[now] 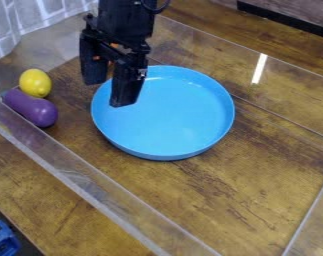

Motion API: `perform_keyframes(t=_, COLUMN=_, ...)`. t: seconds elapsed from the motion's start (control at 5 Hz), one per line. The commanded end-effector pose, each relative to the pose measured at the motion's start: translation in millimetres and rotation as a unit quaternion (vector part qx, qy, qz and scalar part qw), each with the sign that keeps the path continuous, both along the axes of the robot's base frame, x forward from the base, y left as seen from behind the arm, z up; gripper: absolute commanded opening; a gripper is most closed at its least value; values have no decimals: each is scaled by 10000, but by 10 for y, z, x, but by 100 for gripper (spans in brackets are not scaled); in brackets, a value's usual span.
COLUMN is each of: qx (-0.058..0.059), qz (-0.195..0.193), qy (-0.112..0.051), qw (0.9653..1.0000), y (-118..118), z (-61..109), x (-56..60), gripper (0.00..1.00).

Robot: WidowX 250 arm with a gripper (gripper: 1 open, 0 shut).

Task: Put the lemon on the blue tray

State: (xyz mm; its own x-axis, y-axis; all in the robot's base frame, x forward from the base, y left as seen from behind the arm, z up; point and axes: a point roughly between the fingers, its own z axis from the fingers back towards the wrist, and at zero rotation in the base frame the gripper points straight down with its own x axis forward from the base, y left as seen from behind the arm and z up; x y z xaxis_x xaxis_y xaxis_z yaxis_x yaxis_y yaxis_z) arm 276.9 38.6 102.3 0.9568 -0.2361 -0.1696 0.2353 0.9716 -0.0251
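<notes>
The yellow lemon [36,82] lies on the wooden table at the left, touching the purple eggplant [30,108] just in front of it. The round blue tray [177,120] sits in the middle with nothing on it. My black gripper [108,82] hangs over the tray's left rim, to the right of the lemon and apart from it. Its two fingers [125,86] stand spread, open, with nothing between them.
Clear plastic walls [70,170] fence the table along the front left and the back. A bright glare streak [257,75] lies on the wood to the right of the tray.
</notes>
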Motion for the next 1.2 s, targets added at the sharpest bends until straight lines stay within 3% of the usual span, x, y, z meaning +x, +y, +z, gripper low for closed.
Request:
perform_keyframes(t=0.0, qx=7, qz=-77, qy=-139, qw=9999, y=84, z=58, x=25, gripper=100)
perform_keyframes(t=1.0, qx=-41, qz=-558, qy=-123, qw=9984, y=300, z=24, x=-38, gripper=100)
